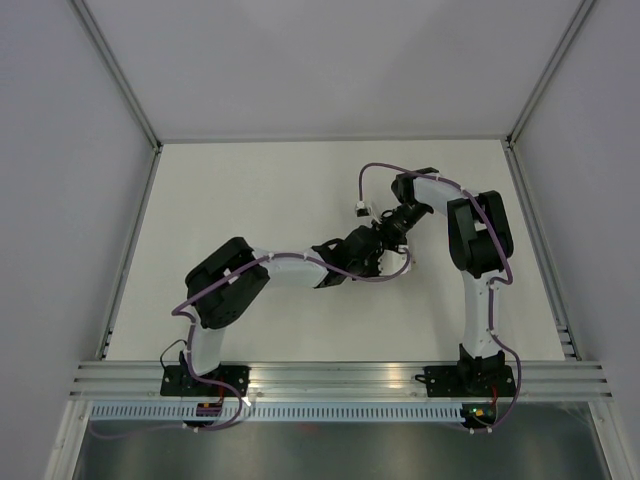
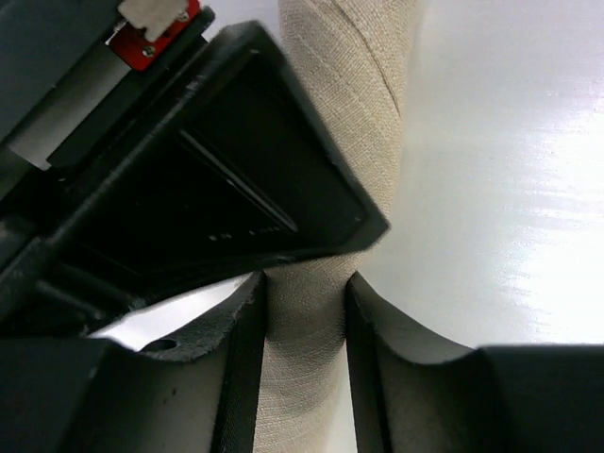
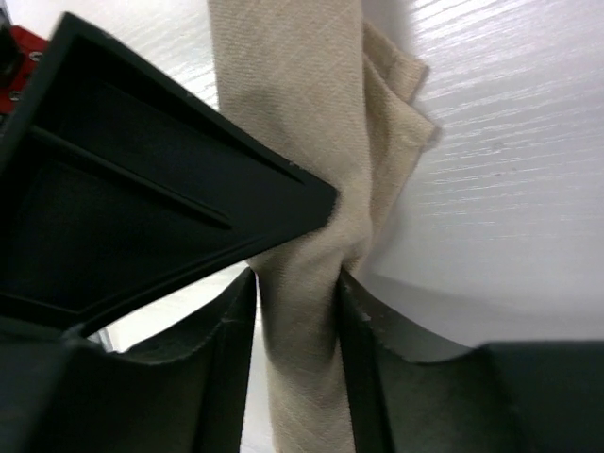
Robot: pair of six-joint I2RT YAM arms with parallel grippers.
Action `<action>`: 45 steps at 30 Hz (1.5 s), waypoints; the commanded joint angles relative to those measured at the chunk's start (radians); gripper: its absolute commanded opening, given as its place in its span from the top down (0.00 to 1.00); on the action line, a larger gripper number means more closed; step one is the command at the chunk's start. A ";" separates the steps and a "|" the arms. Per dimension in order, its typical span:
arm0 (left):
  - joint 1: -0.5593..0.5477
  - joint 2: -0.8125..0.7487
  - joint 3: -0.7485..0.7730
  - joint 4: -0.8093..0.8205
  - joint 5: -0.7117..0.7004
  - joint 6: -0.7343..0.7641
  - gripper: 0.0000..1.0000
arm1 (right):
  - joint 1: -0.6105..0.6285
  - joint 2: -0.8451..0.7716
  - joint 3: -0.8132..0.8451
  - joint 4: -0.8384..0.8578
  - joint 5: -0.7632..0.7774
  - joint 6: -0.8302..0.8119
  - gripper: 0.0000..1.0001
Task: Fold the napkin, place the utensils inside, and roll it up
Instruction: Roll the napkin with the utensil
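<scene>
The napkin (image 3: 293,94) is plain tan-beige with no pattern; only a fine diagonal weave shows in the cloth. The left gripper (image 2: 300,311) and the right gripper (image 3: 297,302) are matte black, greying where light catches them. A small red part (image 2: 151,38) with a white connector shows against black housing. The table (image 1: 250,200) is white with faint streaks. The left arm (image 1: 285,268) and the right arm (image 1: 478,300) are white with black joints, and their cables (image 1: 380,165) are pale purple. The rail (image 1: 340,375) along the desk's near edge is silver-grey.
</scene>
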 commanded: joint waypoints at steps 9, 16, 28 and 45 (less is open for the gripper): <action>0.028 0.042 0.093 -0.198 0.154 -0.123 0.74 | -0.003 -0.073 -0.111 0.367 0.175 0.191 0.37; 0.028 0.073 0.142 -0.257 0.184 -0.184 0.73 | -0.059 -0.196 -0.185 0.650 0.249 0.465 0.33; 0.058 0.174 0.307 -0.408 0.246 -0.451 0.67 | -0.190 -0.346 -0.243 0.761 0.322 0.694 0.31; 0.074 0.263 0.433 -0.418 0.181 -1.028 0.60 | -0.224 -0.557 -0.369 0.638 0.466 0.705 0.32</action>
